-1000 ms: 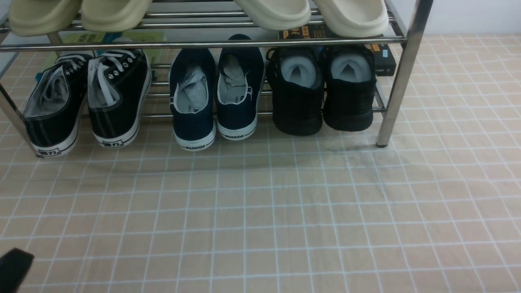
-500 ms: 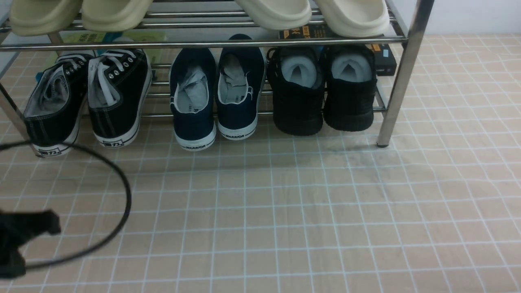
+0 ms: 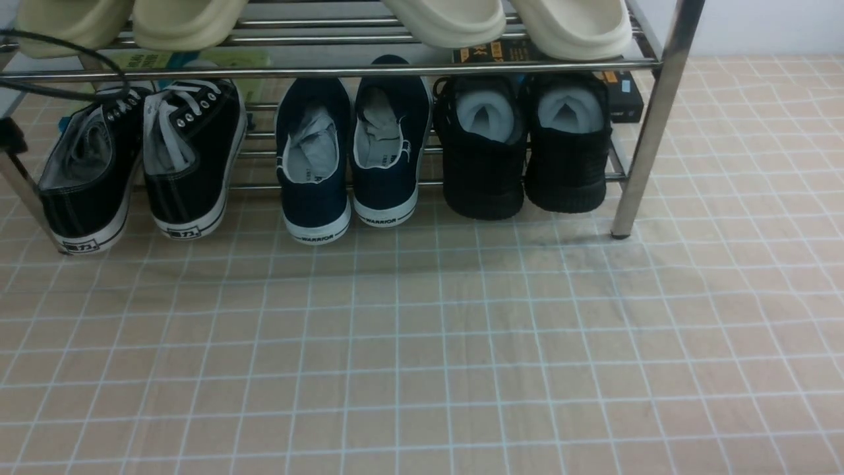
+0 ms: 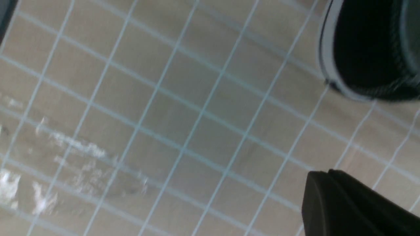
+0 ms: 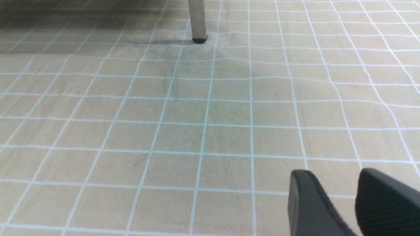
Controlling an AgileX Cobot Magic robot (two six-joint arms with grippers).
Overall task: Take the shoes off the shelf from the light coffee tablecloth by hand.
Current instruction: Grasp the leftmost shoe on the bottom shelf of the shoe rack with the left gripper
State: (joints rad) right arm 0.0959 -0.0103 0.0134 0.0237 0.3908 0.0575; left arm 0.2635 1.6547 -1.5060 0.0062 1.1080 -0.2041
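Note:
The shoes, black canvas sneakers [image 3: 142, 161] with white laces and soles, sit heel-out at the left end of the lower tier of the chrome shelf [image 3: 653, 119]. The shelf stands on the light coffee tablecloth [image 3: 422, 343]. In the left wrist view my left gripper [image 4: 328, 172] is shut with nothing in it and hangs over the cloth. A black heel with a white sole [image 4: 361, 52] lies a short way beyond it. My right gripper [image 5: 331, 172] is open and empty, low over the cloth in front of the shelf's foot [image 5: 199, 36]. Neither gripper shows in the front view.
Navy WARRIOR slip-ons [image 3: 349, 152] and all-black knit shoes [image 3: 521, 145] share the lower tier. Cream slippers [image 3: 508, 23] rest on the upper bars. A dark box [image 3: 623, 95] lies behind the shelf. A black cable [image 3: 72, 49] loops past the shelf's top left corner.
The dark part of my left arm at the bottom left has gone up and still shows at the left edge. Its cable loop has risen from the cloth to the shelf's top left corner.

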